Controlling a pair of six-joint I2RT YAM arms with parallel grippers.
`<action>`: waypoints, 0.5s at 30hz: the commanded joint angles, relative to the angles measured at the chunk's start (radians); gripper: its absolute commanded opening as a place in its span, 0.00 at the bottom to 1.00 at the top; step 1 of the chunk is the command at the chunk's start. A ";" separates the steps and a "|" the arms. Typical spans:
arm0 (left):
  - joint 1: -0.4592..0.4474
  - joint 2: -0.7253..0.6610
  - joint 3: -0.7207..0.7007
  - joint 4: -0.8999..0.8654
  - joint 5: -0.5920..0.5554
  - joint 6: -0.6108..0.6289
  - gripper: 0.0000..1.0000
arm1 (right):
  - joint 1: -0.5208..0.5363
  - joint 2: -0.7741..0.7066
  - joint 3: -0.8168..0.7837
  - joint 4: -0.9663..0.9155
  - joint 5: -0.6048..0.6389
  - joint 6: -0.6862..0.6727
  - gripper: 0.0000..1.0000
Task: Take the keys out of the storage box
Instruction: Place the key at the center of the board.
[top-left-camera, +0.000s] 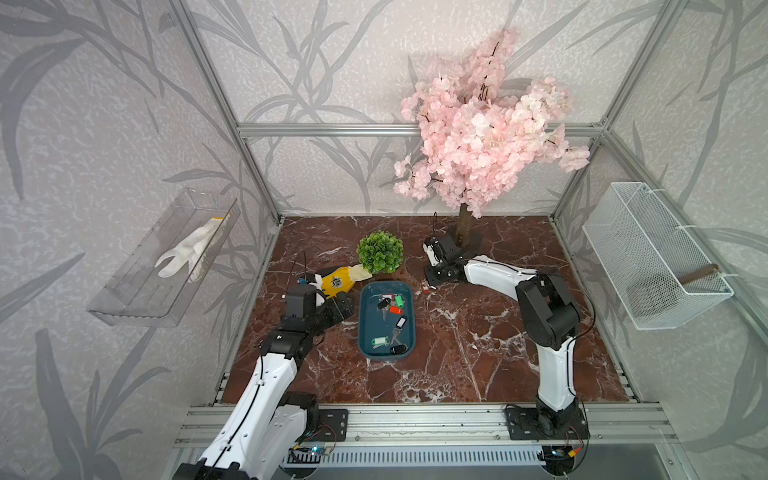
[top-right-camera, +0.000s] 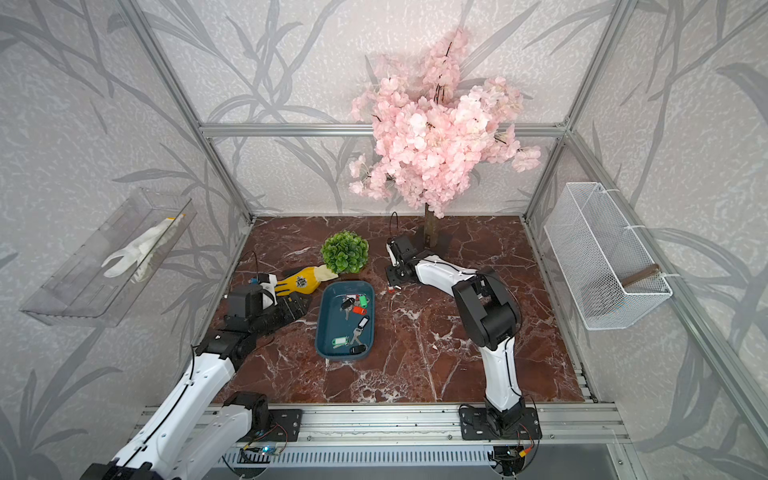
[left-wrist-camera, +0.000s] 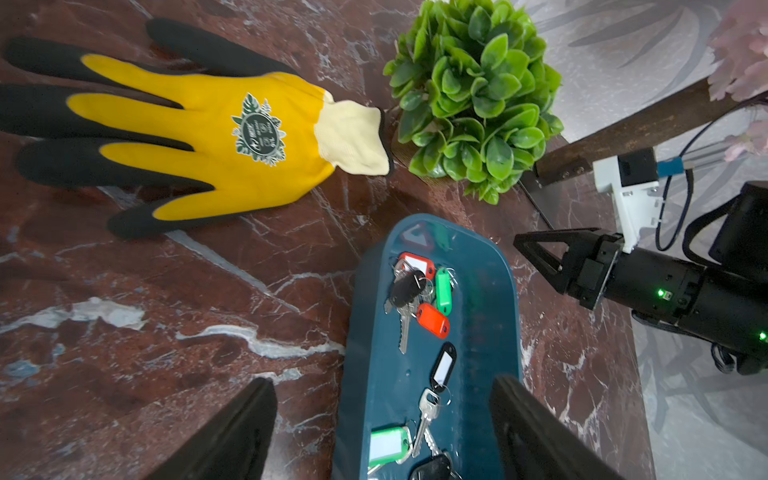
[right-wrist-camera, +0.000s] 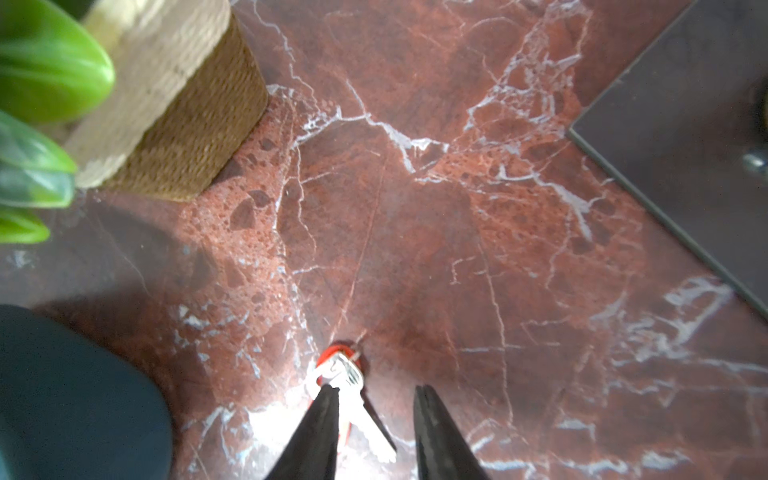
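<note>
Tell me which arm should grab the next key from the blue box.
Left, probably: the left gripper is open and aimed at the keys in the box. The right gripper is outside it, over a red-tagged key on the table.

1. Red-brown marble-patterned tabletop (top-left-camera: 478, 365), veined white
2. Near the middle: dark teal storage box (top-left-camera: 368, 328), lying flat, long side running front to back
3. Left of its far end: yellow-and-black work glove (top-left-camera: 338, 281), flat, cuff towards the potted green plant (top-left-camera: 380, 252)
4. At the back: dark base plate (right-wrist-camera: 685, 124) of a pink blossom tree
5. Just off the box's far right corner: red-tagged key (right-wrist-camera: 338, 370) on bare marble
</note>
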 joint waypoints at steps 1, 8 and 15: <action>-0.052 0.007 0.041 -0.025 0.001 0.034 0.84 | -0.010 -0.110 -0.024 -0.002 0.017 -0.015 0.39; -0.220 0.078 0.107 -0.091 -0.106 0.072 0.78 | -0.025 -0.305 -0.114 0.000 0.032 -0.049 0.52; -0.373 0.196 0.167 -0.096 -0.178 0.073 0.73 | -0.072 -0.515 -0.228 -0.001 0.011 -0.052 0.67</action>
